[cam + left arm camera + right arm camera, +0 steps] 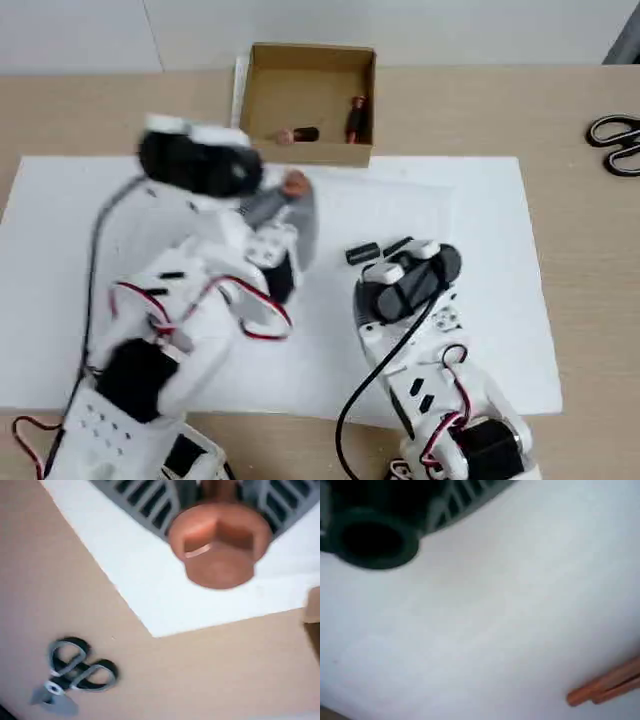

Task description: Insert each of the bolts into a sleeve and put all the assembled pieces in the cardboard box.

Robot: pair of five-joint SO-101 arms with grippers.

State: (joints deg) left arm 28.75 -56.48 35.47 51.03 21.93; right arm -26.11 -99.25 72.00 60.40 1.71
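The left gripper (295, 190) is shut tight on a bolt (220, 545), near 6 o'clock of the cardboard box (258, 100). The right gripper (380, 250) holds a sleeve (370, 540) at 5 o'clock, probably so bolt and sleeve can meet.

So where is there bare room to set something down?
Free: white sheet between the right arm and its right edge; table between cardboard box and scissors. Crowded: before the box, left tool with bolt, right tool with sleeve.
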